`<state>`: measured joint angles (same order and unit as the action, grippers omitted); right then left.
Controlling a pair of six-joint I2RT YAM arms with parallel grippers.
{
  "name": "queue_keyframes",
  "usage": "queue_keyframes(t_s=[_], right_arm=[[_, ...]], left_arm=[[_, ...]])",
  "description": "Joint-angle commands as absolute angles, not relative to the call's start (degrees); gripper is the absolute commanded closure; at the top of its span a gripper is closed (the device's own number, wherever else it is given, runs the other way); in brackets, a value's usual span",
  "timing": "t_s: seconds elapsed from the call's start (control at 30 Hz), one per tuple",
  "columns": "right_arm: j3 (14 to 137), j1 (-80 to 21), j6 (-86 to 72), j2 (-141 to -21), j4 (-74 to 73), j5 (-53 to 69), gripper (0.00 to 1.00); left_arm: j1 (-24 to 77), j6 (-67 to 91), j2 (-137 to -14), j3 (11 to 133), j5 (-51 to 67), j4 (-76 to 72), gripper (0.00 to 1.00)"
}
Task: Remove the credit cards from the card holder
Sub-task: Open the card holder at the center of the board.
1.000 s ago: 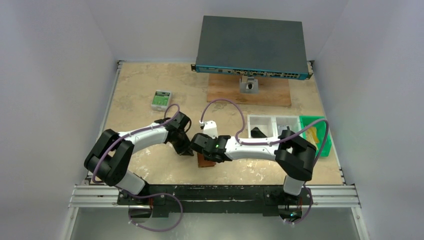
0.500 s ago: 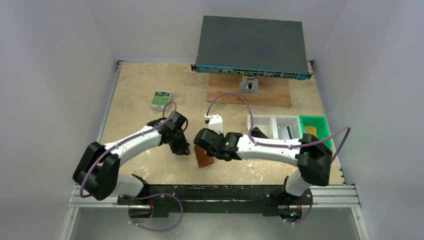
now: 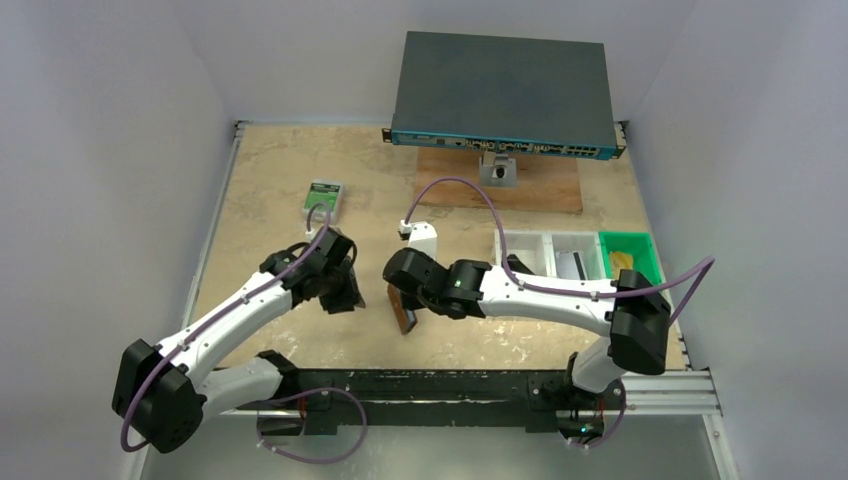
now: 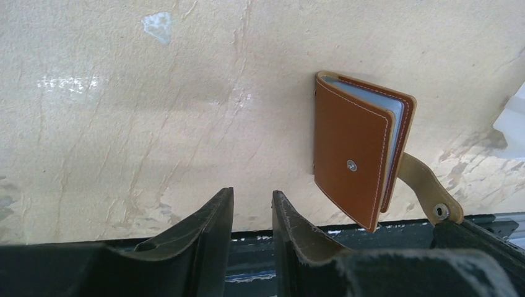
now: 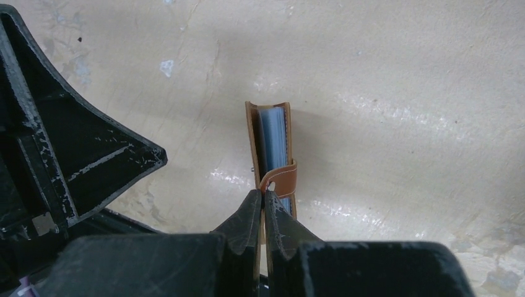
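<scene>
Right end effector [image 5: 264, 197] is clamped on the snap tab [image 5: 282, 176] of the card holder [image 5: 270, 139], its fingertips pressed together with only the tan strap between them. By my reading, that pinch is what keeps the holder standing on edge on the surface [image 3: 270, 180], grey-blue pockets turned up toward the wrist camera, so that the covers can be spread and the pockets reached. No separate credit card can be made out among the pockets.

In the overhead view the holder sits at the middle of the frame, slightly below centre. The left end effector [image 4: 252, 195] is just to its left, clear of it and holding nothing, its fingers a narrow gap apart. From its own camera the holder stands in the right half of the frame, front cover shut and the tab trailing off to the lower right.

Against the overhead picture half a second ago, the holder shows a thinner sliver of brown, so it is nearer upright. The left arm has drawn back toward the lower left, and the right arm reaches further across.
</scene>
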<state>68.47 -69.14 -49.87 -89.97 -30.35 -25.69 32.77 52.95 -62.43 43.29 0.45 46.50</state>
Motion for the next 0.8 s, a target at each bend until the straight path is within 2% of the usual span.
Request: queue_keyframes(t_s=[0.0, 0.33, 0.53, 0.77], right_arm=[[71.7, -69.6, -49.2, -89.8, -29.5, -24.9, 1.00], [74.6, -69.6, -49.5, -91.8, -30.7, -23.0, 1.00], [67.9, -67.9, -51.4, -88.5, -32.7, -26.1, 1.00], [53.9, -61.4, -52.2, -82.8, -30.4, -25.7, 1.00]], left_arm=[[33.0, 50.9, -60.9, 44.4, -0.9, 48.3, 0.71], [33.0, 51.6, -60.8, 42.5, -0.3, 45.8, 0.71], [33.0, 51.5, -63.0, 41.5, 2.3, 42.8, 0.71], [34.9, 51.6, -69.0, 43.1, 3.7, 39.7, 0.71]])
